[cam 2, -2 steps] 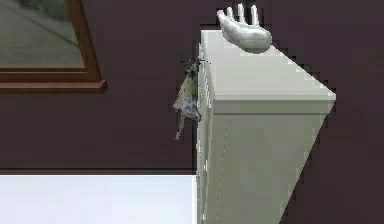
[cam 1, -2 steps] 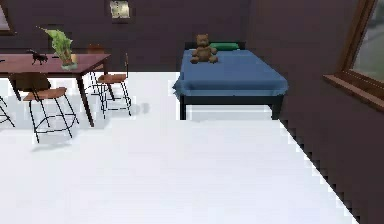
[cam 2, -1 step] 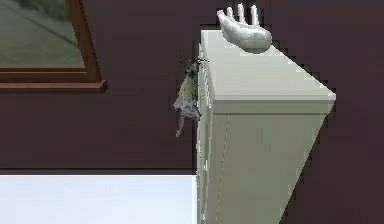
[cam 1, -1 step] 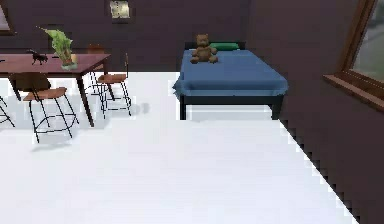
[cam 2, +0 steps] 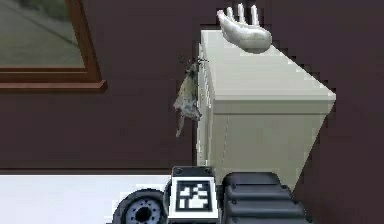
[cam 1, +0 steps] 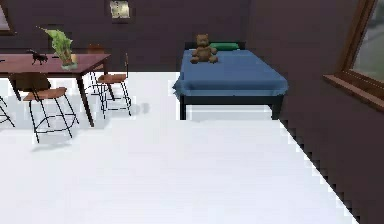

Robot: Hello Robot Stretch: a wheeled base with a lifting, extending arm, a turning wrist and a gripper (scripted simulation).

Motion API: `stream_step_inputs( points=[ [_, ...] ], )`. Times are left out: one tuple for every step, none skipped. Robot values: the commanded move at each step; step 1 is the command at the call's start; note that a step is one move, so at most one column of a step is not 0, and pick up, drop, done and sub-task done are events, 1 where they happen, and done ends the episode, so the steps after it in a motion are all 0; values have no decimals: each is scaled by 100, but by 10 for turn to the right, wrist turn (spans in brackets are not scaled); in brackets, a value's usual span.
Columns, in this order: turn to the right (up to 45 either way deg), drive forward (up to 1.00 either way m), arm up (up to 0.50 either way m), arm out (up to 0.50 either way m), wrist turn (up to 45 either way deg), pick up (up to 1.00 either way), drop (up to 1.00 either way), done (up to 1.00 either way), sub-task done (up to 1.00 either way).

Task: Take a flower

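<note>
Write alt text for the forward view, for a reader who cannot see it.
A blue bed with a brown teddy bear stands against a dark wall; at the left, a wooden table with a green plant and chairs on white floor.

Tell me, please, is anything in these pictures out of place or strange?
One thing stands out: a grey, limp thing hangs against the side of the cream cabinet, near its top edge, resting on no surface. I cannot tell what it is. The rest looks orderly.

A plant [cam 1: 62, 45] stands on the table [cam 1: 40, 66], left of the bed [cam 1: 235, 75] bearing a teddy bear [cam 1: 204, 50]
</note>
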Motion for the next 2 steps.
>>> stream_step_inputs(
  points=[
    [0, 0, 0, 22, 0, 0, 0, 0, 0],
    [0, 0, 0, 0, 450, 0, 0, 0, 0]
  ],
)
